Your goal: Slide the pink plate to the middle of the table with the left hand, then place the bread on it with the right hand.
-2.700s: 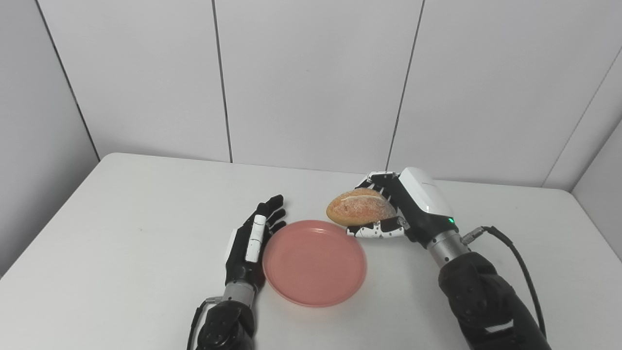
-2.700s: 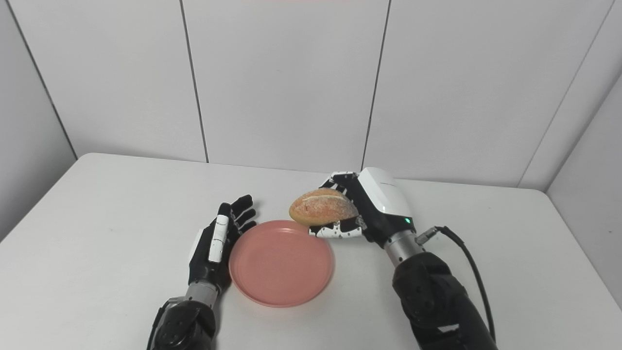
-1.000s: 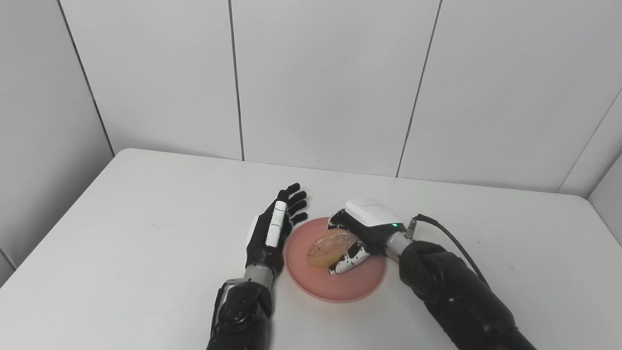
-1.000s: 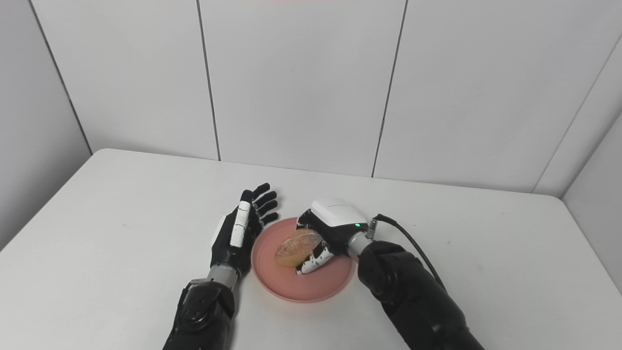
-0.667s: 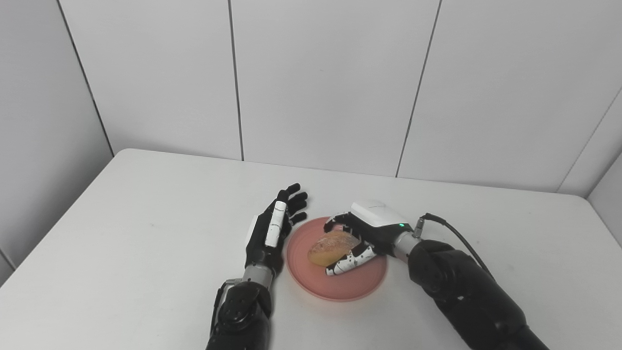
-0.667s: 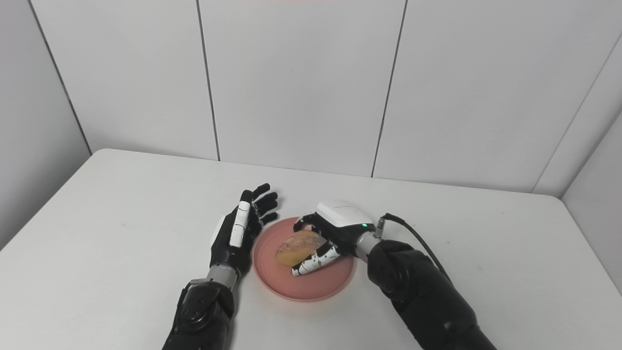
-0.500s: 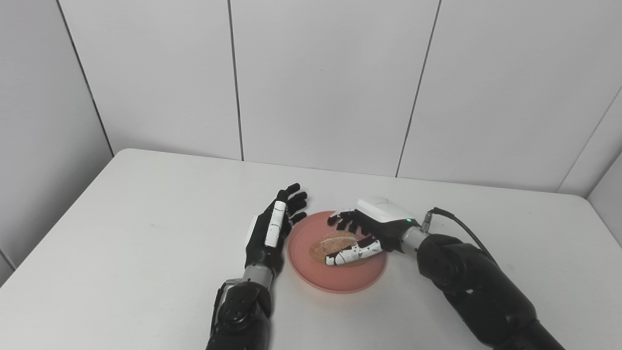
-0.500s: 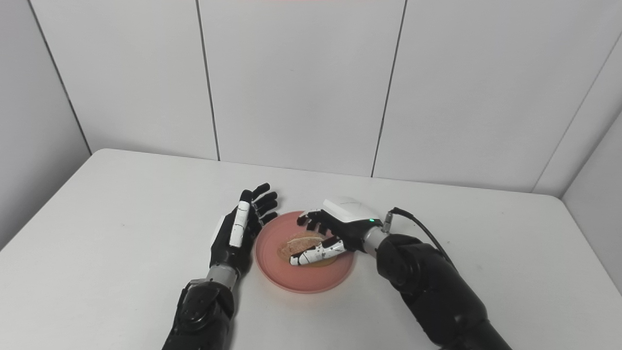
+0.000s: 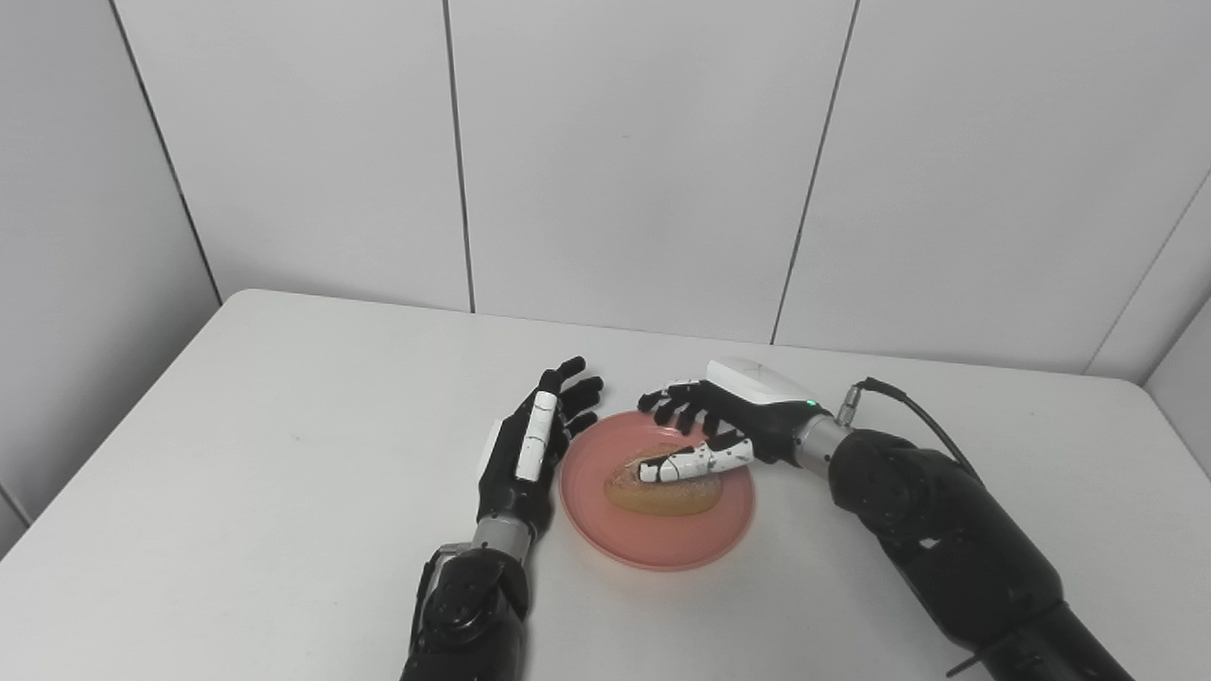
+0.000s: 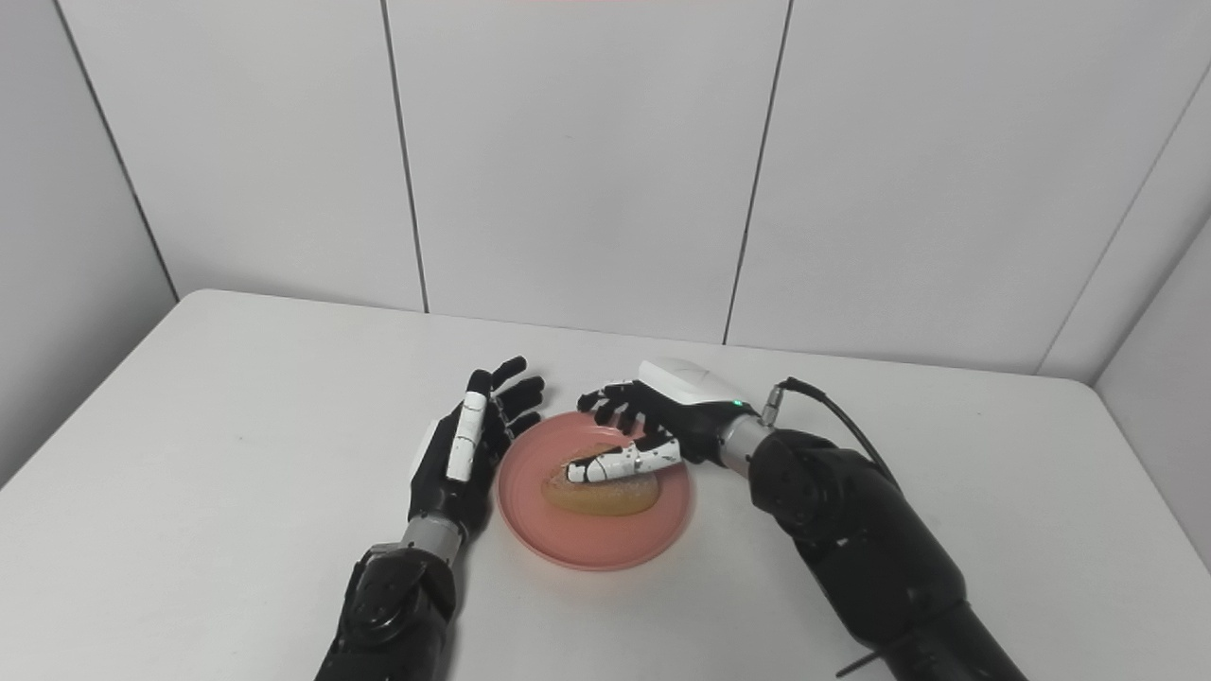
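Note:
The pink plate (image 9: 653, 539) rests on the white table near its middle. A brown bread roll (image 9: 667, 492) lies flat on the plate. My right hand (image 9: 719, 426) hovers just above the plate's far right side, open, its fingers spread and its white thumb stretched over the roll without gripping it. My left hand (image 9: 530, 454) stands on edge against the plate's left rim, open, with fingers straight and pointing away from me.
The white table (image 9: 284, 454) runs to grey wall panels at the back and on both sides. A black cable (image 9: 908, 416) loops from my right wrist over the tabletop.
My right hand carried the bread over the plate, lowered it, let go and opened. The hand has since lifted back a little. The roll now lies flat. My left hand stayed put.

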You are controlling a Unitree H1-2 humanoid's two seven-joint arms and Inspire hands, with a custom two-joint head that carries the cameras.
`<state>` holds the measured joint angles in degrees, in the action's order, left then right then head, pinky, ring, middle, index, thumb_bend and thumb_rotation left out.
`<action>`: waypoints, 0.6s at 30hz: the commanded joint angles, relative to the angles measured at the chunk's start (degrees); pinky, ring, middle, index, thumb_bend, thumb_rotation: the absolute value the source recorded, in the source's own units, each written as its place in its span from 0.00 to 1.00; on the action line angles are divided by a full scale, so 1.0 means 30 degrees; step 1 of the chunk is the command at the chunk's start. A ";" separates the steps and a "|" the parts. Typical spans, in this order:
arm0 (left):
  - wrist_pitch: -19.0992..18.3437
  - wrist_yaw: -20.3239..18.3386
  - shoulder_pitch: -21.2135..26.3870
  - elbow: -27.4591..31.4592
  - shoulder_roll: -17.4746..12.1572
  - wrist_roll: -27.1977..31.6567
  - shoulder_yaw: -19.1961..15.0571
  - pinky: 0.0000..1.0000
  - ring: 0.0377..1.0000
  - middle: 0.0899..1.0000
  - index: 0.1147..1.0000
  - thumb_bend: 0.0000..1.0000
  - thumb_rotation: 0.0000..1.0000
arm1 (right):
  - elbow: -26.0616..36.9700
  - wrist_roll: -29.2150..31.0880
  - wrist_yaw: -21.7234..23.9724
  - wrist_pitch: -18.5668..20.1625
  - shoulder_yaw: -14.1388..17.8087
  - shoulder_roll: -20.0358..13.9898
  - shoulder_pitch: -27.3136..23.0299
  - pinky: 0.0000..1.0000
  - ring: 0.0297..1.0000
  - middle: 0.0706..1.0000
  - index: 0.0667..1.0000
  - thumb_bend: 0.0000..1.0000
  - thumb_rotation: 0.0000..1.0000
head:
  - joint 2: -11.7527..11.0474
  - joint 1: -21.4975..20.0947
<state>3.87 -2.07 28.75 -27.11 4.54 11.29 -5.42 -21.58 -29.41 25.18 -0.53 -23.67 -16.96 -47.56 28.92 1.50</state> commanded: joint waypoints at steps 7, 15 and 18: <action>-0.1060 0.0060 -0.0502 -0.0493 -0.0063 0.0091 -0.0071 0.84 0.81 0.74 0.74 0.82 0.84 | 0.1025 0.2477 0.0458 -0.0271 0.1677 -0.0112 -0.0826 0.61 0.68 0.71 0.77 1.00 0.84 | -0.0006 -0.0052; -0.1124 0.0087 -0.0585 -0.0323 -0.0074 0.0128 -0.0117 0.83 0.80 0.74 0.75 0.82 0.84 | 0.0565 0.6640 -0.1981 -0.0429 0.5664 0.2100 0.1095 0.62 0.69 0.69 0.71 1.00 0.93 | 0.0011 -0.0003; -0.1135 0.0158 -0.0651 -0.0133 -0.0104 0.0042 -0.0113 0.82 0.80 0.74 0.75 0.81 0.84 | 0.0337 0.7649 -0.2941 -0.0996 0.6657 0.2806 0.1776 0.64 0.72 0.73 0.74 1.00 0.96 | 0.0051 0.0063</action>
<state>3.42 -2.33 28.54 -26.65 4.34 11.30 -5.46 -21.68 -8.62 18.41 -0.22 -5.15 -8.61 -40.93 29.00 1.67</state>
